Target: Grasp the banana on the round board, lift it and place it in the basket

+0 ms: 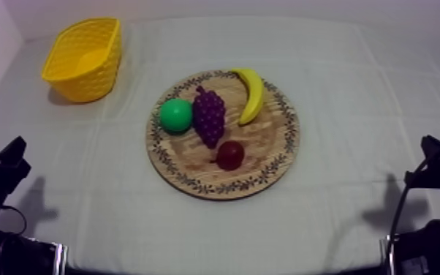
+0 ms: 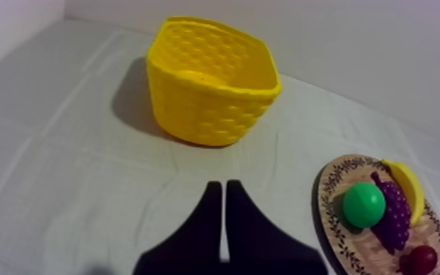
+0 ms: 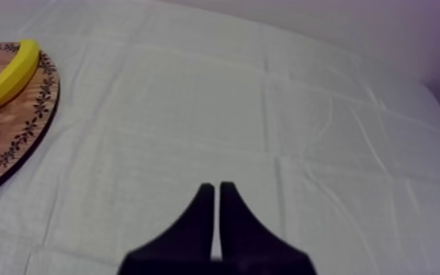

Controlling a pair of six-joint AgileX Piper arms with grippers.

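Banana location: the curved yellow toy banana [image 1: 251, 93] is found lying on the round wooden board with a patterned rim [image 1: 263, 142], near the rim at about 1 o'clock in the top view. A purple toy bunch of grapes [image 1: 209, 115] is noted just beside it, toward the centre. A round green toy fruit [image 1: 175, 115], possibly a pear, is recorded at 9 o'clock, and a small red fruit [image 1: 230, 155] at 6 o'clock. The lattice-walled yellow basket [image 1: 91, 73] is set upright at 10 o'clock from the board, well apart from it.

Left gripper [image 2: 224, 219]: the black fingers are pressed together in a narrow wedge, with nothing held, above the grey-white cloth [image 1: 354, 88] near the basket.

Right gripper [image 3: 217, 219]: likewise closed on nothing, over cloth on the board's 3 o'clock side.
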